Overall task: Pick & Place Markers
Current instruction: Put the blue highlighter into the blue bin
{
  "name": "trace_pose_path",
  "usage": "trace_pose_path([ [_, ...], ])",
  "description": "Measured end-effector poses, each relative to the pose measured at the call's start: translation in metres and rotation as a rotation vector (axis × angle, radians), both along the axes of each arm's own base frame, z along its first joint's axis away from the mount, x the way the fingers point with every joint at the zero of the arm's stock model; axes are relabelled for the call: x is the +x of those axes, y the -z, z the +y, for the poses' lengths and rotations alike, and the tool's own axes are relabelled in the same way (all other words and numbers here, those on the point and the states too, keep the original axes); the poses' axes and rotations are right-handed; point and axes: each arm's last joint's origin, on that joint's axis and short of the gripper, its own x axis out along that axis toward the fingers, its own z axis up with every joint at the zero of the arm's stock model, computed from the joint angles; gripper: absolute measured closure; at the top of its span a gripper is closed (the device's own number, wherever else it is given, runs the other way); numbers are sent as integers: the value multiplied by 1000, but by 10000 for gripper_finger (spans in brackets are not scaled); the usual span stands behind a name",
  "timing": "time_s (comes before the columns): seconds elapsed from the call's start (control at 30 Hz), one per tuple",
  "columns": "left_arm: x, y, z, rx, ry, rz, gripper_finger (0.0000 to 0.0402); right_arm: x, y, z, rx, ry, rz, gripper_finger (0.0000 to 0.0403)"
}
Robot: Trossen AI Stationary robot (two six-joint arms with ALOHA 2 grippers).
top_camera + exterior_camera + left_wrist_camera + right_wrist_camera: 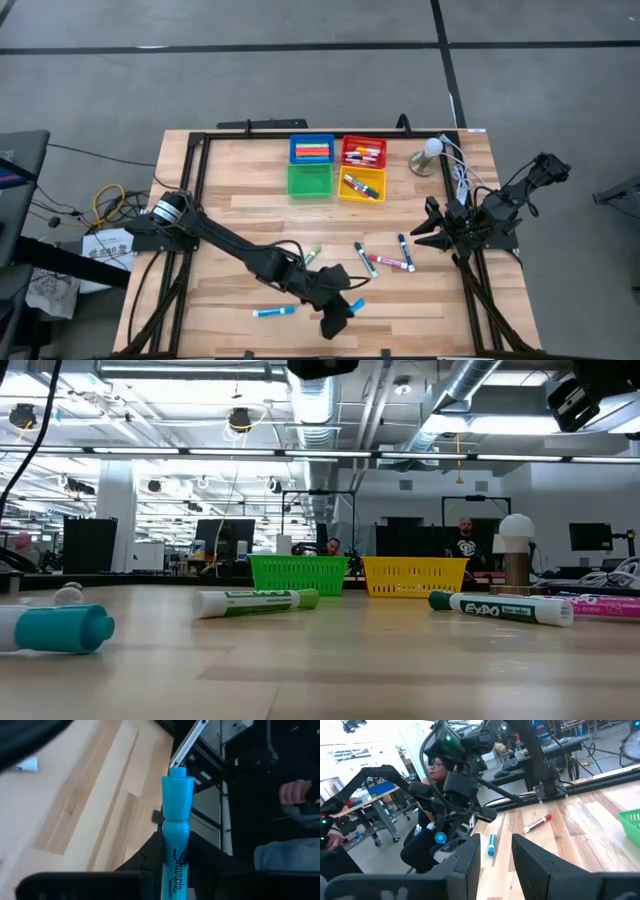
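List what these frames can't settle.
- Blue bin, high view: markers inside too small to count.
- Blue marker, left wrist view: its lower end is cut off by the picture's edge in the left gripper.
- Pink marker, low view: cut off by the right edge.
- Right gripper: nothing between its fingers.
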Motion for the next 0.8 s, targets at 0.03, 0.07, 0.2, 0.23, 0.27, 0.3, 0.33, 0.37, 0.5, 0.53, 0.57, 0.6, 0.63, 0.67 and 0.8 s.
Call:
trace_pose_path([
  [0.03,1,0,1,0,-2,1,338,0,0,0,-1,0,0,301],
  [0.07,2,2,2,3,-5,5,338,0,0,0,-1,0,1,301],
  [0.2,2,7,7,4,-37,62,338,0,0,0,-2,-1,2,301],
  [0.23,0,10,10,5,-61,108,338,0,0,0,-2,-1,2,301],
  [0.27,-2,14,15,17,-94,168,338,0,0,0,-2,-1,2,301],
  [0.3,-4,18,20,34,-123,225,338,0,0,0,-2,-1,2,301],
  [0.33,-6,23,26,61,-150,282,338,0,0,0,-2,-1,2,301],
  [0.37,-8,26,31,88,-166,327,338,0,0,0,-3,-1,3,301],
  [0.5,-12,35,57,192,-202,470,338,0,0,0,-2,-1,3,301],
  [0.53,-12,35,64,223,-204,487,337,0,0,0,-3,-1,4,301],
  [0.57,-11,35,72,255,-206,492,337,0,0,0,-3,-1,4,301],
  [0.6,-10,34,82,291,-211,493,337,0,1,0,-3,0,5,301],
  [0.63,-9,32,91,328,-213,495,337,0,1,0,-3,1,6,301],
  [0.67,-8,32,102,368,-218,500,337,0,1,0,-3,3,7,301],
  [0.8,-5,21,148,512,-205,496,336,0,1,0,-7,4,12,301],
])
